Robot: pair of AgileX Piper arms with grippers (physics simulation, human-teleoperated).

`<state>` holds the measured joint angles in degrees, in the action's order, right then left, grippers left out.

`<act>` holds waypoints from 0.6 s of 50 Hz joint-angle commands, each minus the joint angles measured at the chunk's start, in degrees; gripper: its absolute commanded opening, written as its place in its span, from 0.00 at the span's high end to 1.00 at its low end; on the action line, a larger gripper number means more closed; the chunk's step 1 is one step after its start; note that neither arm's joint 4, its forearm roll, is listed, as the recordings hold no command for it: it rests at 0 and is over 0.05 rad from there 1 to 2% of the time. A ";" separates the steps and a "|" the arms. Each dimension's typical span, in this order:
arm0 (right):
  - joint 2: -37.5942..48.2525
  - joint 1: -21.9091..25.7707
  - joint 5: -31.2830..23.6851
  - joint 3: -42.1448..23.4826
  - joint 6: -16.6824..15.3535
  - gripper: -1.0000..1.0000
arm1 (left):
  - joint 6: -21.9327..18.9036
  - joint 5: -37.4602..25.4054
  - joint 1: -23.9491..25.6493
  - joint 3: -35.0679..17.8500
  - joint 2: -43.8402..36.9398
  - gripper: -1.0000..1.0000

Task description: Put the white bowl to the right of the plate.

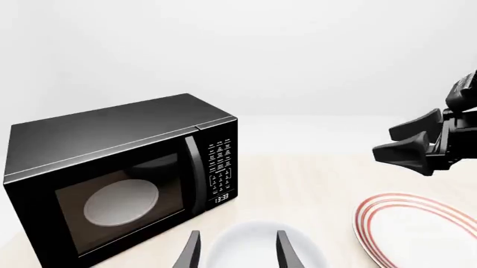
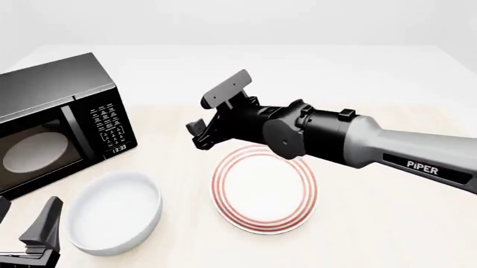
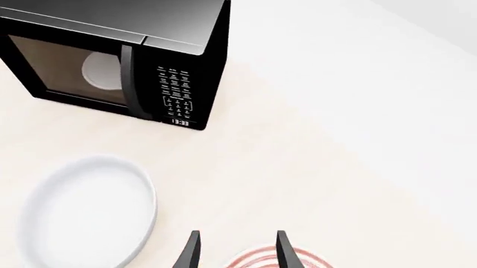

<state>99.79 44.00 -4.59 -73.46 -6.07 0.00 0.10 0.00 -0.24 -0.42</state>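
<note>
The white bowl [image 2: 111, 215] sits upright on the table, left of the plate [image 2: 265, 187] and in front of the microwave. It also shows in the left wrist view [image 1: 257, 245] and the right wrist view [image 3: 86, 209]. The red-ringed plate lies flat at the table's middle [image 1: 417, 229] [image 3: 276, 262]. My left gripper [image 2: 26, 211] [image 1: 237, 254] is open and empty, low at the near left, its fingers just short of the bowl's near-left rim. My right gripper [image 2: 198, 134] [image 3: 237, 254] [image 1: 384, 142] is open and empty, hovering above the plate's far-left edge and pointing toward the bowl and the microwave.
A black microwave [image 2: 52, 125] with its door shut stands at the far left, behind the bowl; it also shows in the left wrist view [image 1: 119, 173] and the right wrist view [image 3: 111, 56]. The right arm [image 2: 358, 142] stretches over the table from the right, above the plate.
</note>
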 commanded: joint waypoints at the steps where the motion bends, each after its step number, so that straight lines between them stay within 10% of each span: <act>1: 3.49 1.55 -1.92 -3.82 1.84 0.00 | 0.00 0.00 0.00 0.00 0.00 0.00; 30: 15.84 5.98 -10.09 -18.98 6.16 0.00 | 0.00 0.00 0.00 0.00 0.00 0.00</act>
<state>111.67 48.86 -12.28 -87.50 -0.56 0.00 0.10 0.00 -0.24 -0.42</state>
